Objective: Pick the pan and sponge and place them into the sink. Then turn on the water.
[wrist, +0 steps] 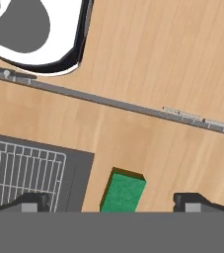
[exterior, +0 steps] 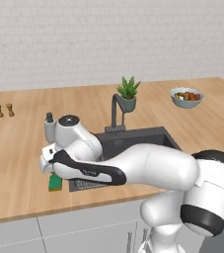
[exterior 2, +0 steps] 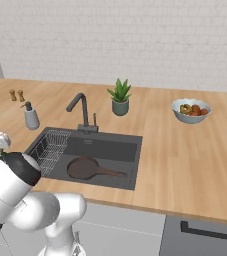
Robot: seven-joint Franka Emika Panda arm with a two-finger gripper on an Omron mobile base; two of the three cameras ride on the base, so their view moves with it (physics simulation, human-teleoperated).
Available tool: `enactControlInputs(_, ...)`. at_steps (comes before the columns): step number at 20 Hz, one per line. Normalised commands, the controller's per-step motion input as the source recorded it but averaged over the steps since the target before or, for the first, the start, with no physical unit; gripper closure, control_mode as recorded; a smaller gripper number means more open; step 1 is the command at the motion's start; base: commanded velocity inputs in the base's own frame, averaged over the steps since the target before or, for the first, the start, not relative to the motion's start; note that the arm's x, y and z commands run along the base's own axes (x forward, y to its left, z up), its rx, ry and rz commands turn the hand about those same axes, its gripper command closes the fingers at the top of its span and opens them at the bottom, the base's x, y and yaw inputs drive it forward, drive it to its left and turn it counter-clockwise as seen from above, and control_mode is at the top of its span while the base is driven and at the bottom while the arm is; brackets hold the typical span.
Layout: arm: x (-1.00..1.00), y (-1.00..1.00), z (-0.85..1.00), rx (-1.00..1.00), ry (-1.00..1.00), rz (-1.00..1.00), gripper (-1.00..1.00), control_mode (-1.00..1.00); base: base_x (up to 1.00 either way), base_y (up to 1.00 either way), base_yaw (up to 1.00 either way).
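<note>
The green sponge (exterior: pixel 55 184) lies flat on the wooden counter just left of the sink (exterior: pixel 159 135). In the hand view the sponge (wrist: pixel 123 192) sits between my two dark fingertips (wrist: pixel 32 202), and my gripper (wrist: pixel 113 202) is open above it with nothing held. The dark pan (exterior 2: pixel 85 168) rests on the floor of the sink (exterior 2: pixel 105 145), its long handle pointing right. No water shows at the faucet (exterior 2: pixel 80 107).
A wire rack (exterior 2: pixel 52 147) fills the sink's left part. A soap dispenser (exterior: pixel 49 126) stands behind my hand. Two shakers (exterior: pixel 4 110) are far left. A potted plant (exterior: pixel 128 94) and a fruit bowl (exterior: pixel 186 97) sit behind the sink.
</note>
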Motion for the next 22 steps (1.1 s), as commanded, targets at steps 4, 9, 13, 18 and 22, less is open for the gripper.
enactControlInputs(4,0.25,0.45,-0.31,0.00,0.01,0.00,-1.00,-1.00,0.00,0.00,0.00)
enactControlInputs(9,0.16,0.16,-0.18,0.00,0.00,0.00,-1.00,-1.00,0.00,0.00,0.00)
enactControlInputs(13,0.12,0.00,-0.24,0.00,0.01,-0.03,-1.00,-1.00,0.00,0.00,0.00)
enactControlInputs(18,0.28,-0.09,-0.25,0.00,0.03,0.00,-1.00,-1.00,0.00,0.00,0.00)
enactControlInputs(22,0.08,0.01,-0.19,0.00,0.04,-0.03,-1.00,-1.00,0.00,0.00,0.00)
